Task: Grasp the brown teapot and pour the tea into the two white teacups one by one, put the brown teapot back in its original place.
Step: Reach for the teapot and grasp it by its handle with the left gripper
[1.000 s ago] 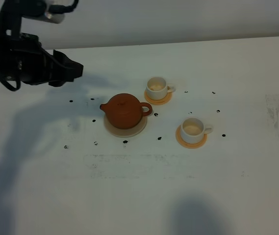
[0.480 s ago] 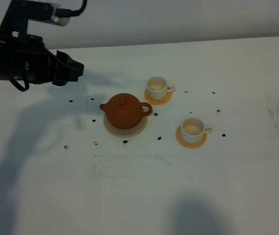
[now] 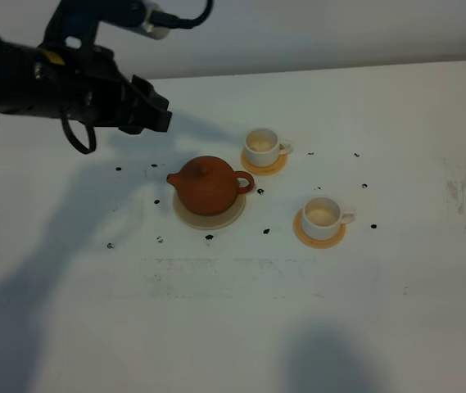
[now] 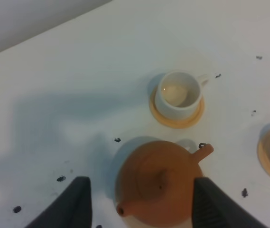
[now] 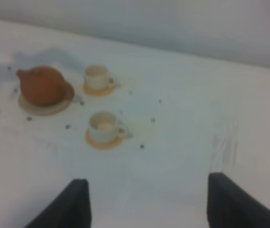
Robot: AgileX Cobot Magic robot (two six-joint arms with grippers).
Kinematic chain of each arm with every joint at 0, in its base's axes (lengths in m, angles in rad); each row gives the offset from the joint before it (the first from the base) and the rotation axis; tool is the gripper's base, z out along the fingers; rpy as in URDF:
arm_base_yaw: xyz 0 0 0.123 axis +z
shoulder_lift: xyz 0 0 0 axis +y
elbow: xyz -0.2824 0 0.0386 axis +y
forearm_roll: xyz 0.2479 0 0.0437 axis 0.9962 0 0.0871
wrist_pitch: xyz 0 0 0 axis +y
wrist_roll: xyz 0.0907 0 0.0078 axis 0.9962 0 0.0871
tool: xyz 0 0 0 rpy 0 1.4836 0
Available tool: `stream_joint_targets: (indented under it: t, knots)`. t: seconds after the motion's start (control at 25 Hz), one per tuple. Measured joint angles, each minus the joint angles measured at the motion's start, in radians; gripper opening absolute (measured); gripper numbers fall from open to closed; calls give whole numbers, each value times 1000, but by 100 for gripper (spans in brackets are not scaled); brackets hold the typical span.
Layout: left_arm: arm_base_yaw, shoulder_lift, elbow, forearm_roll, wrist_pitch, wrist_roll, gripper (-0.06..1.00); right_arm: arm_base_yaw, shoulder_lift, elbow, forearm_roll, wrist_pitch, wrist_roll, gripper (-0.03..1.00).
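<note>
Teapot [image 3: 206, 187] sits on beige coaster [image 3: 216, 222], left pincer [image 4: 140, 190] spread wide nearby.

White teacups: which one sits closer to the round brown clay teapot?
The rear small white teacup, beside the teapot's handle; the front teacup stands farther right.

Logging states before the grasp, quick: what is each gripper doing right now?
Left gripper: open, holding nothing, not yet touching the brown teapot.
Right gripper: open, holding nothing.
</note>
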Motion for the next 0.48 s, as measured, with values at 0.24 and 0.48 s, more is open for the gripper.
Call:
stream_joint_targets:
  t: [0.24,0.48]
  knots:
    - [-82,80,-100,186,49,-171,44,0,-73,89,6,-6,13,54]
    - [-137,147,-164,260,62,-249,44,0,-77,136,12,-3,14,54]
